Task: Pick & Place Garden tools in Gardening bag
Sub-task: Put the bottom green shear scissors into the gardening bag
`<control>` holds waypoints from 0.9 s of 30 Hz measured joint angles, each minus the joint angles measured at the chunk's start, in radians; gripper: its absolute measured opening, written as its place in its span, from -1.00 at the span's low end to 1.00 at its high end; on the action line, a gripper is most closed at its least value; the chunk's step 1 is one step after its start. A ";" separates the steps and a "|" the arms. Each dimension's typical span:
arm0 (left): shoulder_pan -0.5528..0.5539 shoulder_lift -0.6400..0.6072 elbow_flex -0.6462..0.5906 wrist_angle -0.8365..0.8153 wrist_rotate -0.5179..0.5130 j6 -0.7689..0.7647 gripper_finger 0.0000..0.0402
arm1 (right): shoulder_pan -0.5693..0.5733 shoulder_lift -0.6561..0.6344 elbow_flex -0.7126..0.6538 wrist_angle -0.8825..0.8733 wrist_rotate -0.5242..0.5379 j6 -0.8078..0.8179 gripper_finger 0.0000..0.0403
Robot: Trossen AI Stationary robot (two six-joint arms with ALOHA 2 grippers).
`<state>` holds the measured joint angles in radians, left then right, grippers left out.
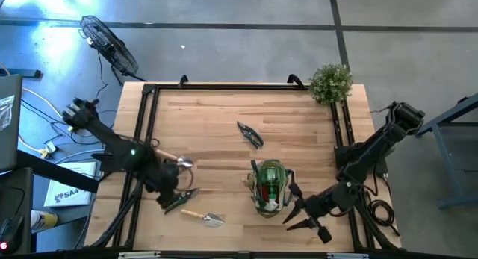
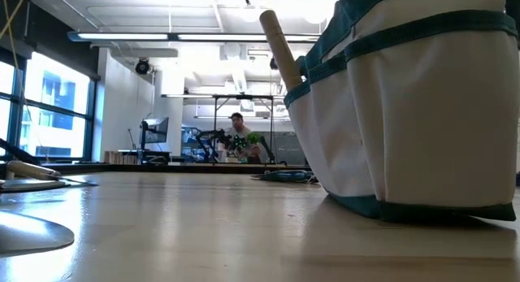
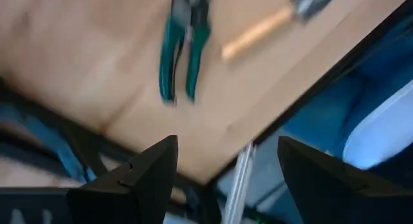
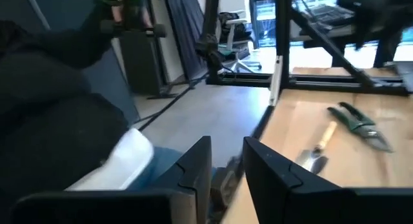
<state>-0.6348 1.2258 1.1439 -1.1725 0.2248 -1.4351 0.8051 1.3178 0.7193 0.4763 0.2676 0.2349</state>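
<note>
High view: wooden worktop (image 1: 224,139) with black frame along its edges. Gardening bag (image 1: 270,186) upright near the front edge, right of centre, green trim, red piece and green bottle visible inside; in low view looms large at right (image 2: 414,111) with a wooden handle (image 2: 280,46) poking out of a side pocket. Left gripper (image 1: 173,193) over the front-left part of the worktop, fingers spread wide, nothing between them; left wrist view shows both dark fingers (image 3: 139,175) apart, hanging past the worktop's edge. Green-handled shears (image 1: 181,199) lying flat just beside the left gripper, near the front-left corner; seen closed in left wrist view (image 3: 184,46). Wooden-handled trowel (image 1: 203,216) flat by the front edge, just right of the shears, also in left wrist view (image 3: 271,24). Second trowel (image 1: 173,161) with metal scoop, flat toward the left edge, behind the left gripper. Dark-handled shears (image 1: 250,134) flat near the worktop's centre, well apart from the bag. Right gripper (image 1: 305,216) near the front-right corner, just right of the bag, not touching it; fingers (image 4: 193,162) close together with a narrow gap, nothing held. Bushy green plant (image 1: 330,83) at the back-right corner. Low view: person (image 2: 238,136) seated far back in the room.
</note>
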 joint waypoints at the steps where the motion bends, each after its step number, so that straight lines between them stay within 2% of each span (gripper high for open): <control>1: -0.020 0.016 0.000 0.003 0.020 -0.028 0.28 | -0.001 0.000 0.000 0.002 0.017 -0.010 -0.55; 4: -0.062 0.060 0.000 0.020 0.024 -0.068 0.28 | -0.009 0.000 0.000 -0.005 0.063 -0.027 -0.41; 9: -0.074 0.122 0.000 0.021 -0.111 -0.168 0.28 | -0.023 0.000 0.000 -0.046 0.068 -0.020 -0.19; 11: -0.075 0.150 0.000 0.021 -0.133 -0.187 0.28 | -0.023 0.000 0.000 -0.059 0.071 -0.022 -0.14; 22: -0.073 0.363 0.000 -0.013 0.034 -0.204 0.28 | -0.029 0.000 0.000 -0.060 0.070 -0.022 -0.11; 27: -0.072 0.426 -0.001 -0.086 0.019 -0.209 0.28 | -0.029 0.000 0.000 -0.060 0.070 -0.022 -0.12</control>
<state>-0.7071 1.6520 1.1431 -1.2586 0.2442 -1.6437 0.7765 1.3174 0.7193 0.4168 0.3377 0.2127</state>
